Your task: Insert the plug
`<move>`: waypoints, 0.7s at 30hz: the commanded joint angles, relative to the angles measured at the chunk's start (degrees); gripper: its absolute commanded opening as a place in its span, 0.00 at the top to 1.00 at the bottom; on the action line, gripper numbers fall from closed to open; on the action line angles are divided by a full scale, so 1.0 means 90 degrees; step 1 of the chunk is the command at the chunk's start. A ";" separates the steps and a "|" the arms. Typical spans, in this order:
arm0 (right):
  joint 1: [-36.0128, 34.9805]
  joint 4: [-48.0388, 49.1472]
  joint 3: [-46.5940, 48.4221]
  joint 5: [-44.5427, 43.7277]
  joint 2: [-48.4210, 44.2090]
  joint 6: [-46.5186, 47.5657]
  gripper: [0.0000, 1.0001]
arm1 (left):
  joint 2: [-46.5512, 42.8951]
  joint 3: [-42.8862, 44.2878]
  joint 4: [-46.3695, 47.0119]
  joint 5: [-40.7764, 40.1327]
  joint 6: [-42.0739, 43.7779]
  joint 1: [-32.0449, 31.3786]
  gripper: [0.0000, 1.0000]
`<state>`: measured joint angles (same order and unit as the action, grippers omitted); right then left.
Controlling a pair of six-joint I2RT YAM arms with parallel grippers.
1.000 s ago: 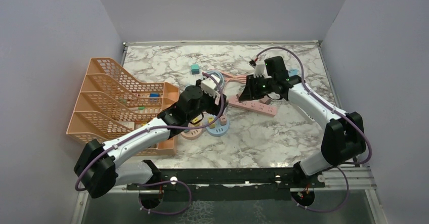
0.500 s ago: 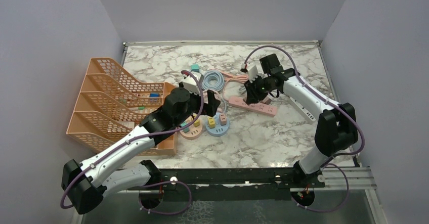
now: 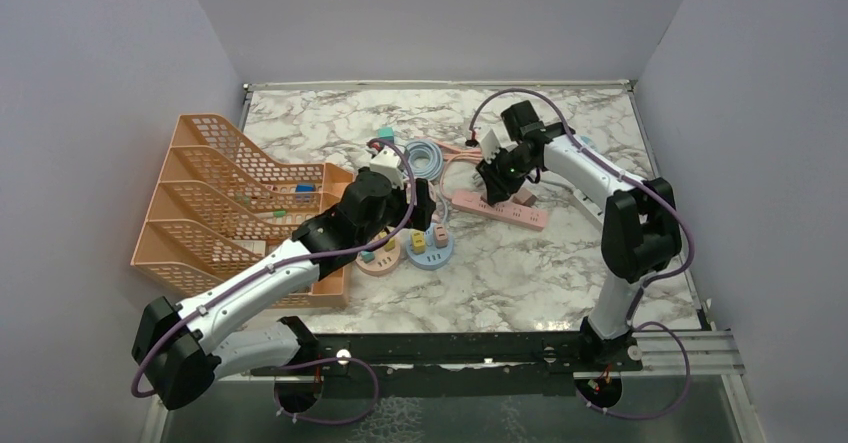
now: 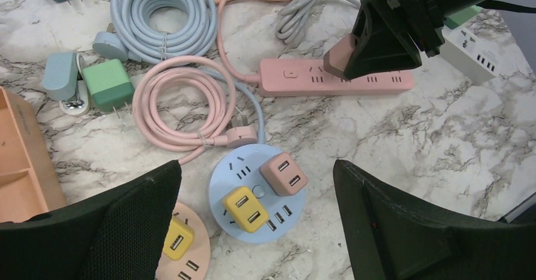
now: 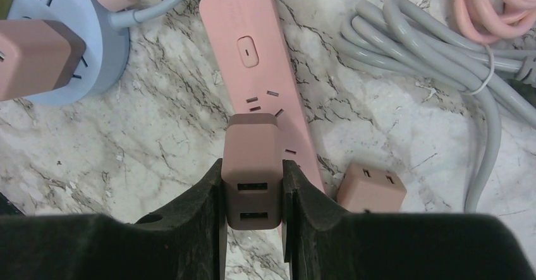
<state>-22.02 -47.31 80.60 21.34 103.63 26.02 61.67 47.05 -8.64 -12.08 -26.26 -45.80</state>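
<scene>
Right gripper (image 5: 251, 169) is seen pinched on the two sides of a dusty-pink plug (image 5: 251, 142), which is held over the pink power strip (image 5: 249, 52) lying right of centre on the marble table (image 5: 158, 147), just beyond the strip's switch and first socket. The prongs are hidden under the plug body, so it cannot be told whether the slots have been met. The left gripper (image 4: 256, 172) is spread wide above the round blue socket hub (image 4: 227, 166), well apart from the strip, so the strip is braced by nothing. If the prongs are brought down off the slots, the strip would probably be shoved or tipped, and the plug could be twisted in the pinch. The loose pink adapter (image 5: 370, 188) just beside the strip could also be knocked.
</scene>
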 commanded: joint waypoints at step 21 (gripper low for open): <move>-0.0485 -0.1393 0.1425 -0.0627 0.1081 0.0781 0.99 | -0.0347 0.0185 0.0505 -0.0332 0.0856 0.0011 0.07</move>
<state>-26.09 -56.71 91.81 18.04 112.64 31.46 61.47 48.01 -6.44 -13.52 -20.49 -45.80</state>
